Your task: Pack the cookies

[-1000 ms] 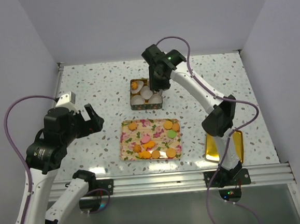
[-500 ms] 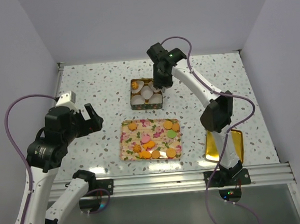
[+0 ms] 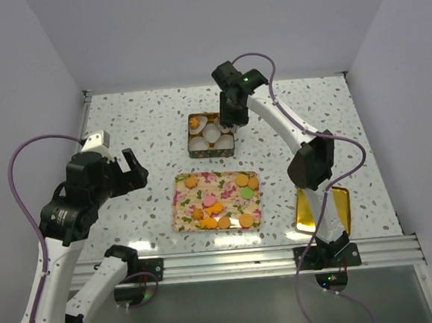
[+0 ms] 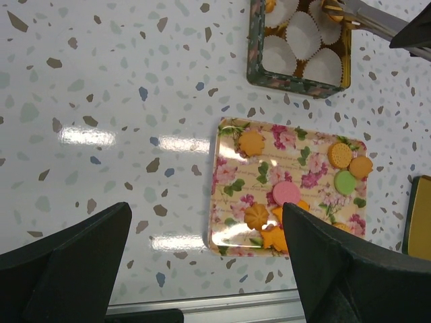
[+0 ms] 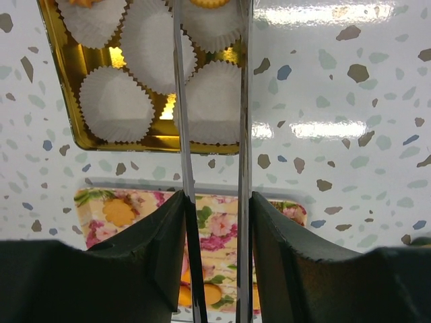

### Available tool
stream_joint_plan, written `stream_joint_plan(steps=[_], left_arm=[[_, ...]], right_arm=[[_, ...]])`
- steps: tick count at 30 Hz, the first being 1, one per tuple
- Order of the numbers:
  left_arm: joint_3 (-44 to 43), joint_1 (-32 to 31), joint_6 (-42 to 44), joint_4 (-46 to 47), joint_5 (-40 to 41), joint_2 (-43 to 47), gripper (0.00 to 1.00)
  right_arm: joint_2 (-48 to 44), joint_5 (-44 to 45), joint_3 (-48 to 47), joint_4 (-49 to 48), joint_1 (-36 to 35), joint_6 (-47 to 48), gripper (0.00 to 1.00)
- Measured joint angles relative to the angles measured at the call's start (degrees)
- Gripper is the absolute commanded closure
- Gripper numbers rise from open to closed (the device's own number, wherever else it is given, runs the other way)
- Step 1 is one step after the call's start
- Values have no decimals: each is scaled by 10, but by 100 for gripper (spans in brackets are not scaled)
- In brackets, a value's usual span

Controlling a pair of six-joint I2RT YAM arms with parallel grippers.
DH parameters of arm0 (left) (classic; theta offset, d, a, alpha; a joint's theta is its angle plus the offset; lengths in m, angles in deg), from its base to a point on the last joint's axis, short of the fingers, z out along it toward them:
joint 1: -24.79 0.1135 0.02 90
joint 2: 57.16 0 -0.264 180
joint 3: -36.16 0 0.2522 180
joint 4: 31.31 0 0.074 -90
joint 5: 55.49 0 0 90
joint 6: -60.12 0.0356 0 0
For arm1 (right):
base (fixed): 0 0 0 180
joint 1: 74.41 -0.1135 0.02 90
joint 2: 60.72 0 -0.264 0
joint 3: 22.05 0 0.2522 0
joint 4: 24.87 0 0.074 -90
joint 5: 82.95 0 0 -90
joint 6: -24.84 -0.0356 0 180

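Right gripper clamped on tweezers; tips ahead over the tin's far cups, orange cookie there (grip unclear). Left gripper wide open, tray cookies ahead-right, table spreading left.

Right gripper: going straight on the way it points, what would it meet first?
The right gripper has its jaws clamped on tongs, whose tips reach a cookie over a paper cup in the tin. Straight on, that cup probably comes first; depth is unclear.
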Motion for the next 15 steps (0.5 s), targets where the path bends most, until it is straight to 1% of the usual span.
stream_joint_plan(steps=[10,15], left_arm=[[-3,0,0,-1,0,1,0],[-10,0,0,-5,2,6,0]], right_arm=[[0,1,-11,0,2,3,51],[-1,1,-11,0,3,3,50]])
